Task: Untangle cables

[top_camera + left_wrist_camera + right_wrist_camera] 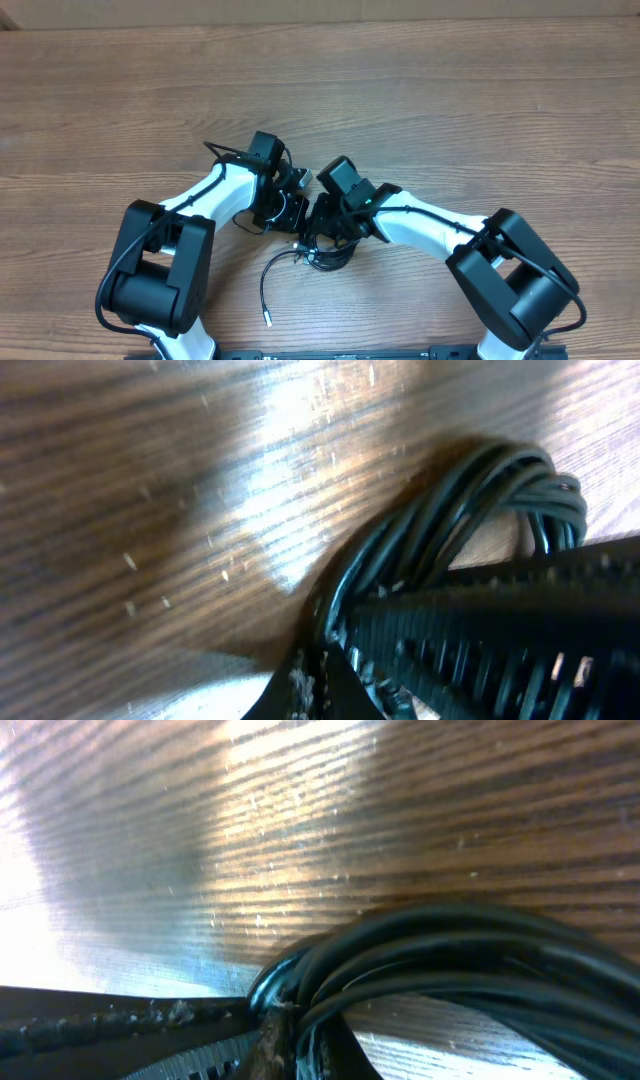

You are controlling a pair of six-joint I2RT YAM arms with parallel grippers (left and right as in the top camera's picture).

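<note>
The cables (pixel 332 258) are a small bundle of thin black cords on the wooden table near the front middle. One loose end (pixel 265 298) trails toward the front edge and ends in a silvery tip. My left gripper (pixel 294 210) and right gripper (pixel 322 228) meet over the bundle, almost touching. In the left wrist view the looped cables (pixel 480 490) run into my left gripper (pixel 322 685), which is shut on several strands. The right one's ribbed finger (pixel 500 635) crosses in front. In the right wrist view my right gripper (pixel 290 1035) is shut on the cables (pixel 450 955).
The wooden table (pixel 450 110) stretches wide behind and to both sides of the arms. Both arm bases (pixel 155 265) (pixel 515 275) stand near the front corners. A black rail (pixel 350 353) runs along the front edge.
</note>
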